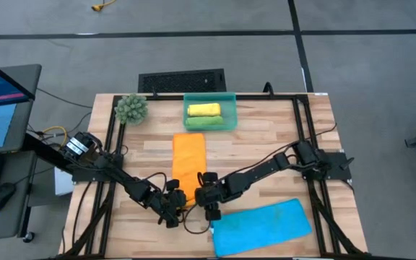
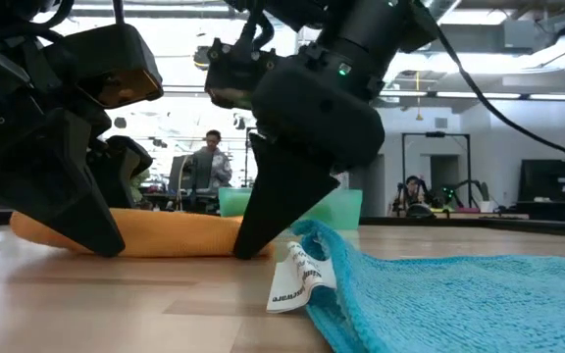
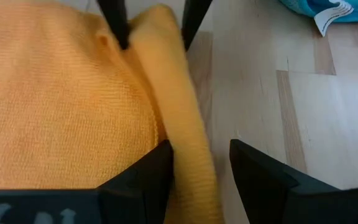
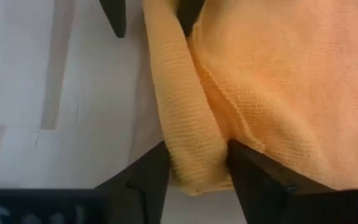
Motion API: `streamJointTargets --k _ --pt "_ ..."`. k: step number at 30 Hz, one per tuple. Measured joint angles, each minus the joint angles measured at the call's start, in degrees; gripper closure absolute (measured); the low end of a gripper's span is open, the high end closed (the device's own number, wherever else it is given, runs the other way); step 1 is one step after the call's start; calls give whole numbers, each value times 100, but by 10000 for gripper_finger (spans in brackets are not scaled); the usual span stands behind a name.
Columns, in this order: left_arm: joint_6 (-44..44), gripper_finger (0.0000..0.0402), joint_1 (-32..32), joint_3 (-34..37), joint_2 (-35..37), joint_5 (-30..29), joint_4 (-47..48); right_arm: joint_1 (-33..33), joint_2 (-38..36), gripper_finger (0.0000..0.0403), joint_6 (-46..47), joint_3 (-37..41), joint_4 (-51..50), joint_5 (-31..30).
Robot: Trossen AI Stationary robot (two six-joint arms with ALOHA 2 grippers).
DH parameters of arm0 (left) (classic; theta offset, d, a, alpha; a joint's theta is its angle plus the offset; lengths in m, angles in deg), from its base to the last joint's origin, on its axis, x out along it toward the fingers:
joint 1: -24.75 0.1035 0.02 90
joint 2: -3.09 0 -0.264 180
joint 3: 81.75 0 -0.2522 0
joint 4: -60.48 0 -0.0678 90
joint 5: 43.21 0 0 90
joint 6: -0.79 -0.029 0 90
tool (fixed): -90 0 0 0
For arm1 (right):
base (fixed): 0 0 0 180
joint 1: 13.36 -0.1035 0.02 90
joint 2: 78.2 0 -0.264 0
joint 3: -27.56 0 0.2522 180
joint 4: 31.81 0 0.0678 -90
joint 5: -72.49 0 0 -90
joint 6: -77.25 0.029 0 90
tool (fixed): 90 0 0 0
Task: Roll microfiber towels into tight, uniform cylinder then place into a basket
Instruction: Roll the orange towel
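Roughly halfway, judging by the layout: 2 rolls, yellow towel [image 1: 203,110] and green towel [image 1: 204,123], already lying side by side inside the basket [image 1: 230,121] at the far edge of the surface [image 1: 266,137]. Left to do: orange towel [image 1: 189,160], stretched lengthwise down the middle with only its near end lifted into a first fold, and blue towel [image 1: 261,225], flat and unrolled at the near right corner.

Left pincer [image 1: 173,207] and right pincer [image 1: 209,202] both down at the orange towel's near end, close together. Left pincer [image 3: 197,165] with fingers apart, straddling the raised orange fold, 1 finger on the flat cloth and 1 on bare wood. Right pincer [image 4: 194,165] likewise parted, the fold's end sitting between its fingers, touching or nearly so; not clamped tight as far as can be told.

Overhead view alone gives the count: basket contents, both remaining towels, a spiky green plant ball [image 1: 131,108] at the far left. Nothing there of the fold itself, hidden under the arms. Wrist views supply that: a thick orange ridge, barely 1 turn, running from one pincer to the other. Table-level view adds a white label [image 2: 297,279] at the blue towel's near corner, and people [image 2: 209,162] in the room beyond.
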Motion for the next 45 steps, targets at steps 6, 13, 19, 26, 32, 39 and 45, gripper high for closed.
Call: streamJointTargets --k 6,13,19,26,32,39,45 --pt "-7 244 19 14 292 43 502 -12 63 286 46 -4 189 138" --pt "2 244 -13 20 872 -30 1245 -1 75 390 654 -72 320 598" --pt "77 244 -170 18 1232 -323 1451 -3 98 375 1725 -184 306 1137" --pt "134 244 -558 9 1309 -763 1354 158 98 386 3561 -184 385 1956" --pt "82 244 -890 9 1272 -1014 1242 294 98 388 4382 -191 614 2362" --pt "-499 244 -849 1 969 -684 836 338 98 382 4635 -195 674 2659" --pt "-640 244 -684 5 479 -289 293 324 95 379 4647 -195 711 2653"
